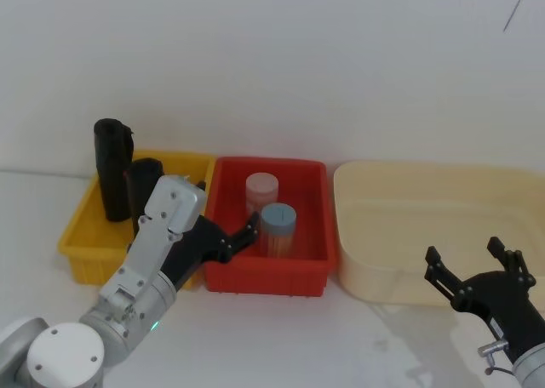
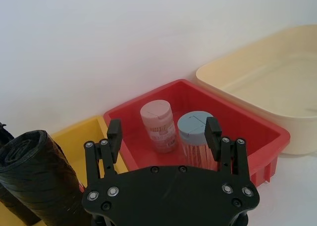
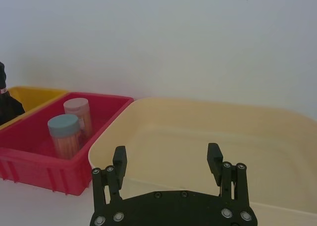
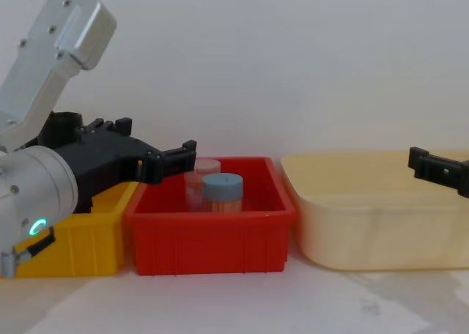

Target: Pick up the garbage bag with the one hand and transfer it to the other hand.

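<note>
Bag (image 1: 112, 171) standing up in the yellow bin (image 1: 77, 243)
Left gripper (image 2: 163, 131) hangs over the red bin's (image 1: 264, 277) left side, fingers spread wide, holding nothing. Right gripper (image 1: 464, 253) is spread too, in front of the cream tub (image 1: 375, 273).

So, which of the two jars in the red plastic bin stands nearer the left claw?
The clear cylindrical jar with the blue lid; it stands in front, close to the open left claw, while the pink-lidded jar stands farther back.
</note>
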Robot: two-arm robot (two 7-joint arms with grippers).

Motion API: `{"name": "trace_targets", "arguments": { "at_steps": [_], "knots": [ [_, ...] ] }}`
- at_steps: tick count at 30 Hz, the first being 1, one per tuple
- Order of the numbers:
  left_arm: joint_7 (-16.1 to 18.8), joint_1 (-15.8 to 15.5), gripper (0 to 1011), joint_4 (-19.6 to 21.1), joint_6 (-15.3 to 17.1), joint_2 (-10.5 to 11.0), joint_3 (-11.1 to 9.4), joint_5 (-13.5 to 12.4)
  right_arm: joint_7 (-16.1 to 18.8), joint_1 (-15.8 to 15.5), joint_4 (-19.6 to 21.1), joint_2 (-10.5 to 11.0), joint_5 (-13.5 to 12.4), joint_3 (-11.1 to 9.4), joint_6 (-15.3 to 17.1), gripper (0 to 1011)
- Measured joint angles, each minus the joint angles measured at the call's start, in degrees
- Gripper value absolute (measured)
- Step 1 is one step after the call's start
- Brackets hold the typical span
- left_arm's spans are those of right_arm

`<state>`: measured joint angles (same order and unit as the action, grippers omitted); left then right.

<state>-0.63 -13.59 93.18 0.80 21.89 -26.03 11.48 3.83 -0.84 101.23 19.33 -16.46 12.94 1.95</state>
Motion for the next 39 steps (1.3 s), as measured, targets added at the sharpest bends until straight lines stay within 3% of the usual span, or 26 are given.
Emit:
{"name": "trace_targets", "arguments": {
  "at_steps": [39],
  "knots": [
    [0.0,0.0,1002,0.0,0.0,0.0,0.0,0.0,0.0,0.0,0.0,0.0,0.0,0.0,0.0,1001]
  ]
}}
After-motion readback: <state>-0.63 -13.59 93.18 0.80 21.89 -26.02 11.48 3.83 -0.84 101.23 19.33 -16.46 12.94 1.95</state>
